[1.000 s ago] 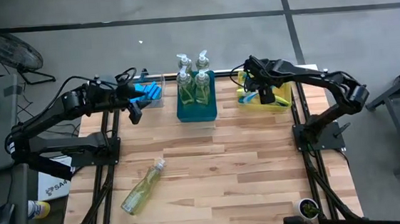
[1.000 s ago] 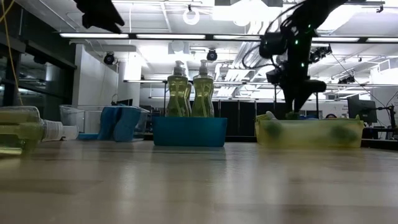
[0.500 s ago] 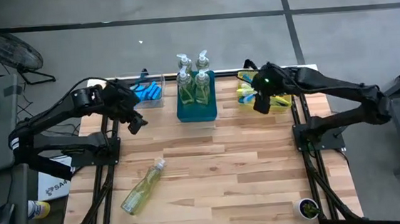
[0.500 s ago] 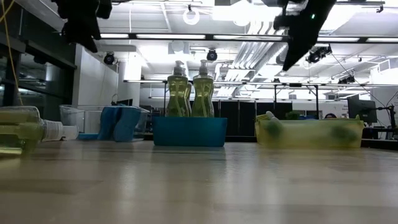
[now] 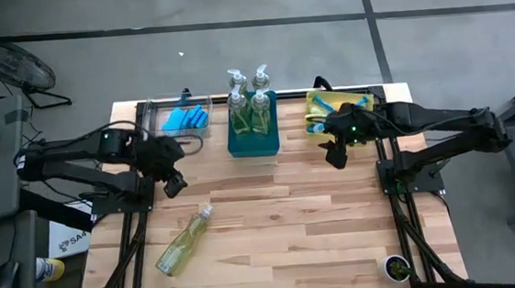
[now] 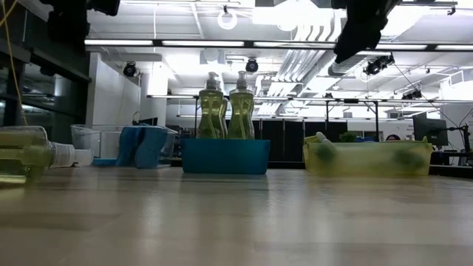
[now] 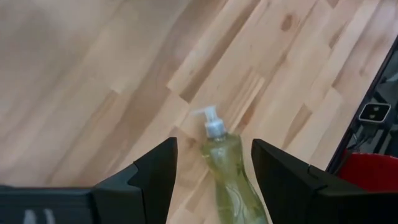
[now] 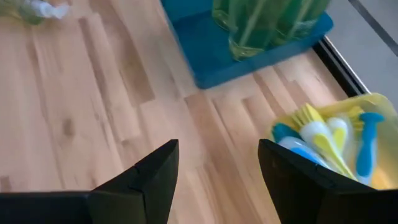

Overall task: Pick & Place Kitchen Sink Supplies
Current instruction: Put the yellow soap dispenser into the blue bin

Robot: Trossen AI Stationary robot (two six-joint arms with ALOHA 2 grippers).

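**Both grippers empty above the table, one soap bottle lying loose**

The left gripper (image 5: 174,185) hangs above the bare wood on the left side of the table (image 5: 319,222), its two dark fingers (image 7: 155,171) spread apart with nothing between them. In the left wrist view, a fallen soap bottle (image 7: 231,167) lies on its side on the planks just ahead of those fingers, its pump pointing away from them. From above, this fallen soap bottle rests in the front left part of the table, well apart from the bins.

The right gripper (image 5: 336,156) hovers over the wood just in front of the yellow bin (image 5: 317,128), fingers also parted and empty.

Three bins line the far edge. The clear bin (image 5: 155,124) on the left holds blue sponges (image 5: 186,118). The teal bin (image 5: 239,145) in the middle holds four upright pump bottles (image 5: 248,99) of yellow-green soap. The yellow bin on the right holds dish brushes (image 8: 329,140) in blue and lime green, lying together.

Both arms reach inward from the table's sides, bent at the elbow
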